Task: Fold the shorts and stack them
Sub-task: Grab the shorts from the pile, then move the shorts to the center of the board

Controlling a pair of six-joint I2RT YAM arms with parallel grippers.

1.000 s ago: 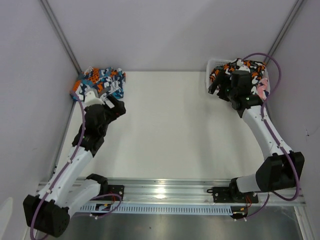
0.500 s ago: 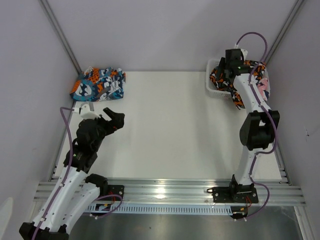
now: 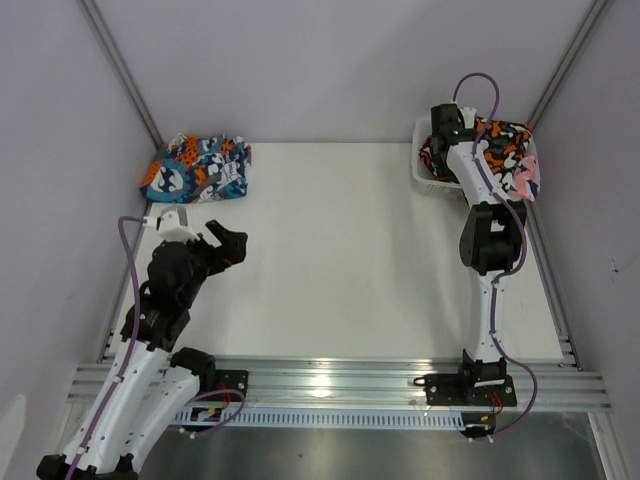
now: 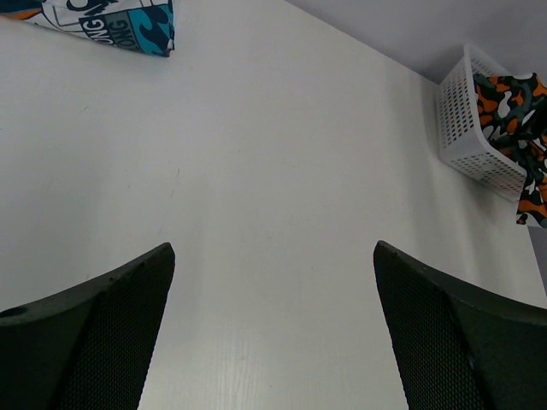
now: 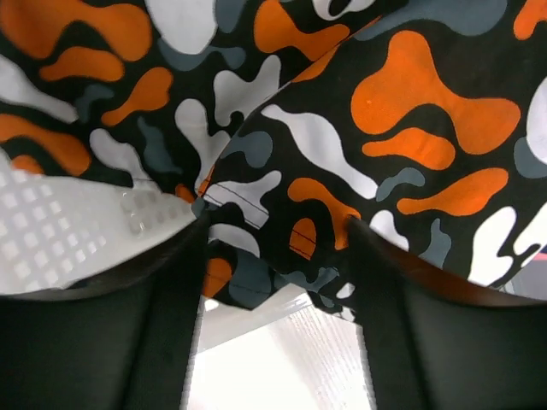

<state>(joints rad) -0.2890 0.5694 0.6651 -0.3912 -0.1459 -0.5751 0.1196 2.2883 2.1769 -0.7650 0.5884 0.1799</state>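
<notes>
The blue-teal-orange shorts (image 3: 197, 168) lie folded at the table's far left corner; their edge shows in the left wrist view (image 4: 111, 21). The orange-black-white camouflage shorts (image 3: 495, 150) are heaped in the white mesh basket (image 3: 432, 180), with pink-patched shorts (image 3: 524, 178) beside them. My right gripper (image 3: 445, 125) reaches down into the basket. Its jaws (image 5: 275, 222) stand apart around a hanging hem of the camouflage shorts (image 5: 342, 128). My left gripper (image 3: 225, 245) hovers open over bare table (image 4: 273, 256), well short of the folded shorts.
The basket sits at the far right corner against the wall (image 4: 470, 128), with camouflage fabric spilling over its rim (image 4: 513, 111). Its mesh wall (image 5: 60, 231) lies close to my right gripper's left finger. Slanted frame bars rise at both back corners.
My right arm has straightened and reached over the basket's left side, its jaws narrowing around the camouflage fabric. My left arm has pulled back from the folded shorts toward the near edge.
</notes>
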